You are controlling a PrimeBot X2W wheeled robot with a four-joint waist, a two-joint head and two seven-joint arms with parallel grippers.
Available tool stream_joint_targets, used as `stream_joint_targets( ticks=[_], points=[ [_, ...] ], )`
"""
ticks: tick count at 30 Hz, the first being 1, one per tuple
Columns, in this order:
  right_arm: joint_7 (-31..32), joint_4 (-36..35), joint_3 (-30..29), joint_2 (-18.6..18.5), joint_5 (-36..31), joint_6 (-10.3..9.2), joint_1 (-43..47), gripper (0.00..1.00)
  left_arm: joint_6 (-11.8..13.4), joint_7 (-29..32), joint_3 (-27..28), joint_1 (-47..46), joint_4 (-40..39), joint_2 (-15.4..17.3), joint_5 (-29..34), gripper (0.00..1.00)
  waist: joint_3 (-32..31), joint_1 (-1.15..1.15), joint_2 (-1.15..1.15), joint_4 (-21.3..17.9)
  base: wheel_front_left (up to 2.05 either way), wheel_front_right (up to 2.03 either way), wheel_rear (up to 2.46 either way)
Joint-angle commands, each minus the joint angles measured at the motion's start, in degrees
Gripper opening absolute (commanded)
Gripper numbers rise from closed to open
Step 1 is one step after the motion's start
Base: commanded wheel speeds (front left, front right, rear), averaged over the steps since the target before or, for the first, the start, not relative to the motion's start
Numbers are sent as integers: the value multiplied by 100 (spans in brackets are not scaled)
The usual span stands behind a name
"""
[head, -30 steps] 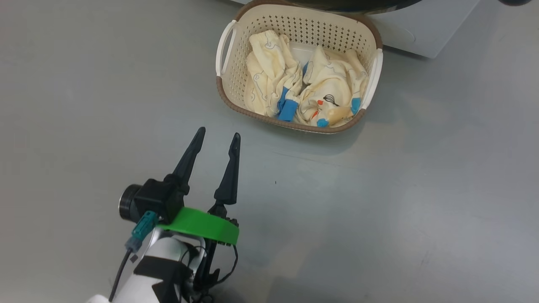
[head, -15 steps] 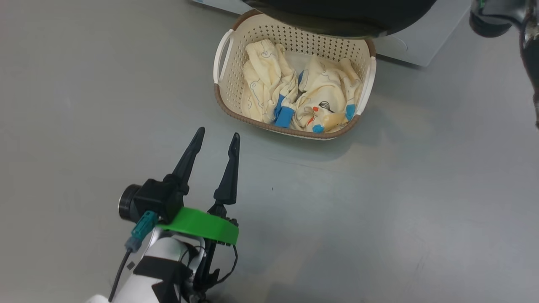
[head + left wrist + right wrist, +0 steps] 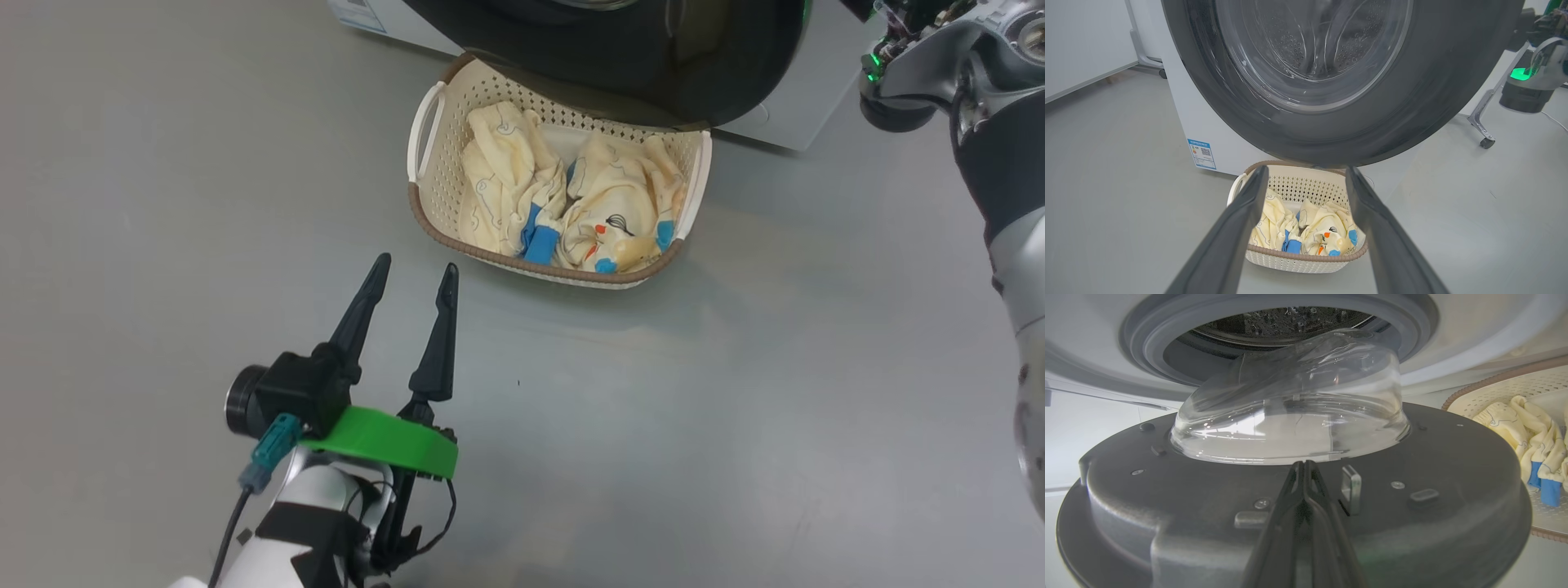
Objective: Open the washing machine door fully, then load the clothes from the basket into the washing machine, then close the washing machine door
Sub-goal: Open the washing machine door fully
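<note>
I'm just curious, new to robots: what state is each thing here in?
basket, upright on the floor, loaded.
clothes, crumpled inside the basket.
washing machine door, partly open, overhanging the basket's back rim.
washing machine, mouth uncovered, drum showing.
left end effector, open, empty, above the floor.
right end effector, shut, empty, at the door's inner face.

At the top of the head view the frame edge slices off most of the glossy black round washing machine door (image 3: 653,65), which hides the far rim of the cream perforated plastic basket (image 3: 433,171). The white washing machine (image 3: 780,114) peeks out just at its sides. In the left wrist view the blue label sticker (image 3: 1201,154) is too small to read. The right wrist view's right edge cuts off the pale yellow clothes (image 3: 1527,433); whether the right gripper (image 3: 1303,467), fingers pressed together, touches the door, I cannot tell
</note>
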Motion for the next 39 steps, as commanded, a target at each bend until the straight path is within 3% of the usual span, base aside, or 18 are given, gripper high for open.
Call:
stream_joint_targets(
  ticks=[1,28,39],
  points=[
    [79,-226,90,241,-55,-15,25,0,6,-39,219,57,-134,98,52,100,-32,0,0,-21,0,0,0],
    [680,-690,678,516,356,-15,917,0,-78,-39,338,313,-88,98,226,100,-469,0,0,-172,0,0,0],
    [652,-1147,1551,519,1201,-15,1230,0,-94,-39,384,346,-92,98,247,100,-503,0,0,-180,0,0,0]
  ],
)
